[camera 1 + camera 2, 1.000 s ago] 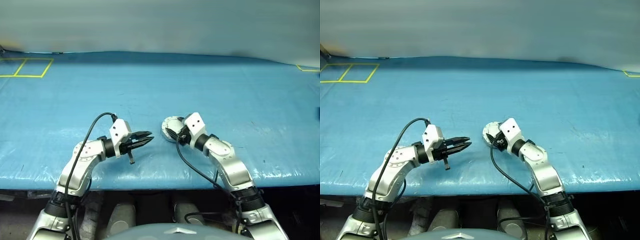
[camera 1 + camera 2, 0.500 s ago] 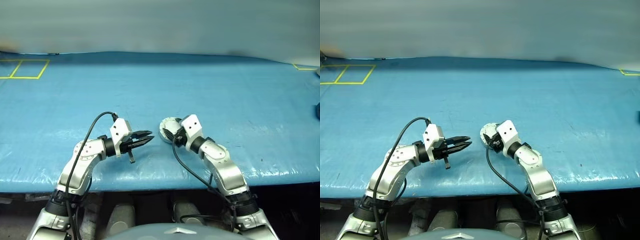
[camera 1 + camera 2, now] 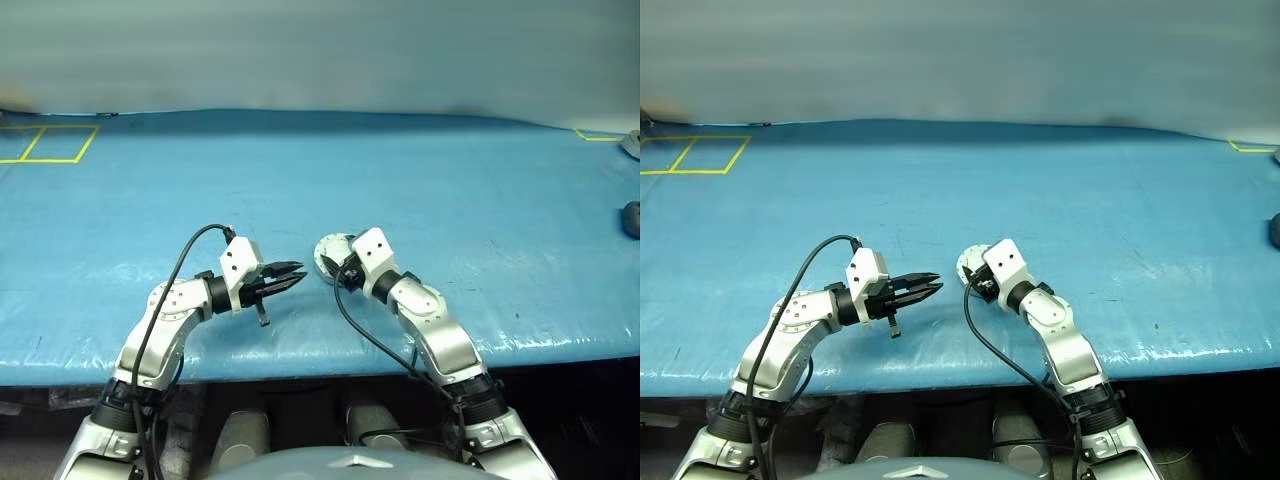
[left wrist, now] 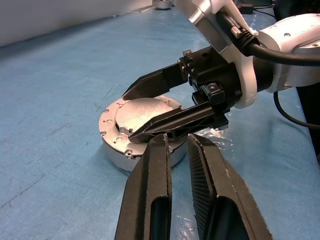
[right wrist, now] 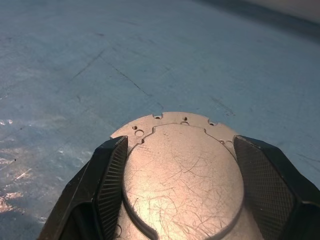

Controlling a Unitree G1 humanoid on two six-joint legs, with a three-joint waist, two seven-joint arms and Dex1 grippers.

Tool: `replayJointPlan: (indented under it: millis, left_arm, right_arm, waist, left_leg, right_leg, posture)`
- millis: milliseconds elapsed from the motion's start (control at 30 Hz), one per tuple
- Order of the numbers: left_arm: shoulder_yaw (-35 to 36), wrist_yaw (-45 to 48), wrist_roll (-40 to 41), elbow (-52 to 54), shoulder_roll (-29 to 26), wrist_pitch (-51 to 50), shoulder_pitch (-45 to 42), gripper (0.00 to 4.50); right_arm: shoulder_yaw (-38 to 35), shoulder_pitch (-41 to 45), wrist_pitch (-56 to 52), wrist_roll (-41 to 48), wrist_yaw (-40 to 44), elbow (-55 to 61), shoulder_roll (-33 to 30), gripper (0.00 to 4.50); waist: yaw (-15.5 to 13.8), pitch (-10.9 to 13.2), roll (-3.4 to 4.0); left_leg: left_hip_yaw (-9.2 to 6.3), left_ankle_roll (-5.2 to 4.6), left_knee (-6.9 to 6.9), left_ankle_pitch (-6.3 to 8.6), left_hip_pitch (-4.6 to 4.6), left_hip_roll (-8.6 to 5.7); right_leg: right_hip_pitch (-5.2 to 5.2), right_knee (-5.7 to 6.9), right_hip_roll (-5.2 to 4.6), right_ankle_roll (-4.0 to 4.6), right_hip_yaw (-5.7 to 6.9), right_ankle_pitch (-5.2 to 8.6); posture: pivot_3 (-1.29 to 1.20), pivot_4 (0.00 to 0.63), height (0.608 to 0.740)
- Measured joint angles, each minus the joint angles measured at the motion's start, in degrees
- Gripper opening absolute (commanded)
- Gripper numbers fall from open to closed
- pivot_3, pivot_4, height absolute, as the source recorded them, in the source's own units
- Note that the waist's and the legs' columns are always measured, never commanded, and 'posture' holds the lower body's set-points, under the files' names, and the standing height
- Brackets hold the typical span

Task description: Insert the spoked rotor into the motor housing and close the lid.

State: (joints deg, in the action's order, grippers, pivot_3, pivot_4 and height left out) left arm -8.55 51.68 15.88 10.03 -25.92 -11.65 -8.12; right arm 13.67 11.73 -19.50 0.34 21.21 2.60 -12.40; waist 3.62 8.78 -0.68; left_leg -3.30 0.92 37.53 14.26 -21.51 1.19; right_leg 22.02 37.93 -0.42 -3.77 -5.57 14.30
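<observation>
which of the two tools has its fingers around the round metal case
The right tool: its two black fingers stand wide on either side of the round metal case, whose lid is down. The left tool is nearly shut, beside it.

Lid [image 5: 182, 170]: brushed, scratched silver metal. Counter [image 3: 420, 170]: glossy blue plastic sheeting. End effector fingers [image 5: 112, 175]: matt black, textured pads.
</observation>
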Motion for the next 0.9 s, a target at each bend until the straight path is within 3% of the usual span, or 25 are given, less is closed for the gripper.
replayJointPlan:
  millis: [467,900]
  left_arm:
    - [0.0,-1.6,-0.1,-0.9,0.1,0.9,0.0,0.63]
    - [0.0,-1.8,-0.1,-0.9,0.1,1.0,0.0,0.63]
  right_arm:
    - [-1.6,-0.5,-4.9,3.0,2.7,2.9,-1.8,3.02]
    - [0.0,-0.9,-6.2,1.7,-0.6,4.1,-1.1,3.02]
  waist:
    - [-0.4,-0.2,-0.24]
    - [-0.6,-0.3,-0.32]
  left_leg:
    - [-0.07,0.03,-0.40,-0.03,-0.06,-0.06]
    - [-0.07,0.04,-0.46,-0.02,-0.04,-0.03]
  right_leg:
    - [0.08,-0.20,-0.05,0.02,0.03,0.03]
    - [0.14,-0.19,-0.04,0.13,0.04,0.12]
  posture:
    - [0.00,0.150,0.740]
    - [0.00,0.150,0.740]
